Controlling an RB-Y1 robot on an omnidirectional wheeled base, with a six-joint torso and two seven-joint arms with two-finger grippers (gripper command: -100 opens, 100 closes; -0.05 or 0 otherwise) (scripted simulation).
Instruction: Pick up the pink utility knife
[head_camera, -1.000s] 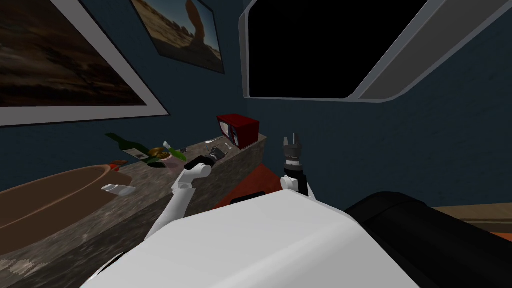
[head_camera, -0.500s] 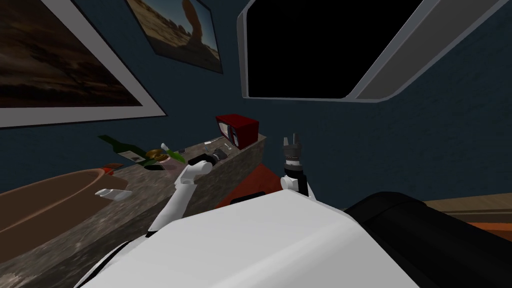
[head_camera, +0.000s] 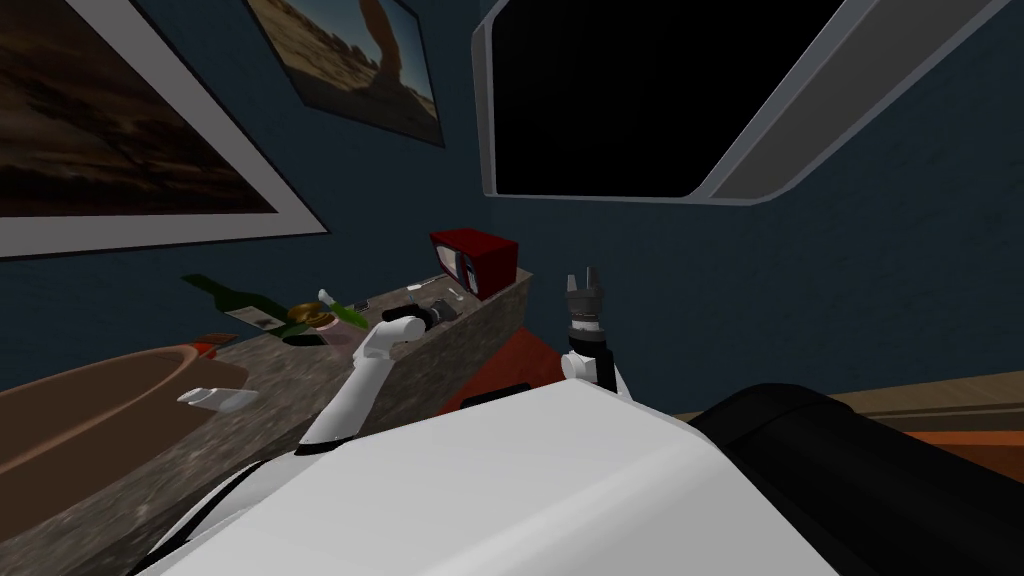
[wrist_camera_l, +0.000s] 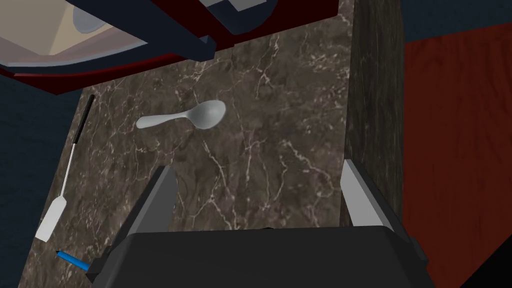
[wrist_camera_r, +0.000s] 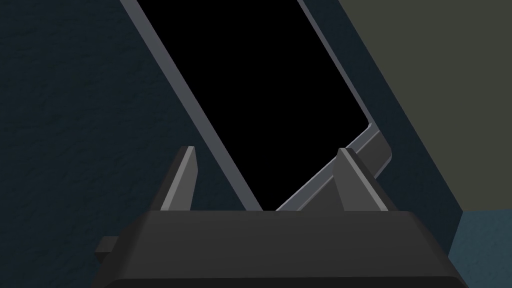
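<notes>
My left gripper (wrist_camera_l: 257, 185) hangs open over the dark marble counter (wrist_camera_l: 280, 150), with bare stone between its fingers. In the head view the left gripper (head_camera: 440, 312) reaches along the counter toward a red box (head_camera: 475, 258). A small pale pink thing (head_camera: 343, 333) lies by the green bottles, behind my left forearm; I cannot tell what it is. A grey spoon (wrist_camera_l: 185, 116) lies just ahead of the fingers. My right gripper (head_camera: 583, 283) is held up beside the counter's end, its fingers (wrist_camera_r: 182, 175) open on nothing.
A white-bladed tool with a black handle (wrist_camera_l: 67, 175) and a blue item (wrist_camera_l: 70, 259) lie near the counter's wall side. Green bottles (head_camera: 235, 303) lie farther back, by a brown basin (head_camera: 90, 410). The counter's edge (wrist_camera_l: 372, 100) drops to a red floor (wrist_camera_l: 450, 150).
My left arm has stretched a little farther along the counter toward the red box. The head view has shifted slightly, so counter items sit more to the left. The right arm is unmoved.
</notes>
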